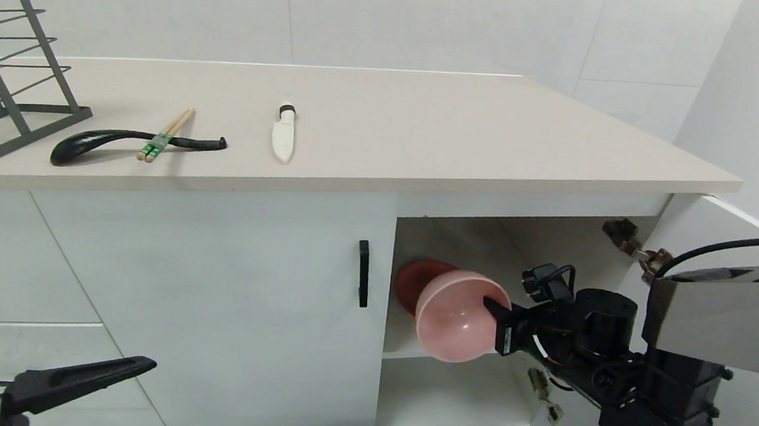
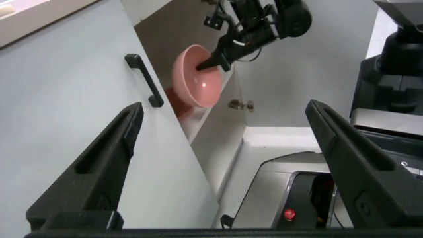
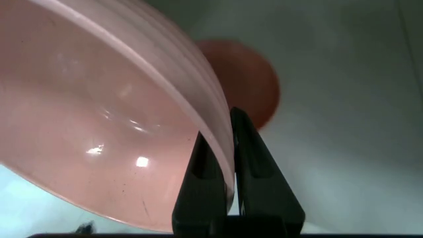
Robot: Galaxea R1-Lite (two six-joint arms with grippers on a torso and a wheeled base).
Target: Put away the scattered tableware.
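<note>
Right gripper (image 1: 492,308) clamped on pink bowl (image 1: 450,323) rim, at cabinet (image 1: 459,239) mouth beside red bowl (image 1: 410,282). Stowing step; next likely lower it onto cabinet shelf (image 1: 399,350) and release.

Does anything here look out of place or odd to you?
The pink bowl hangs tipped on its side, pinched by its rim in the right gripper at the open cupboard. On the counter, chopsticks lie crossed over a black spoon.
</note>
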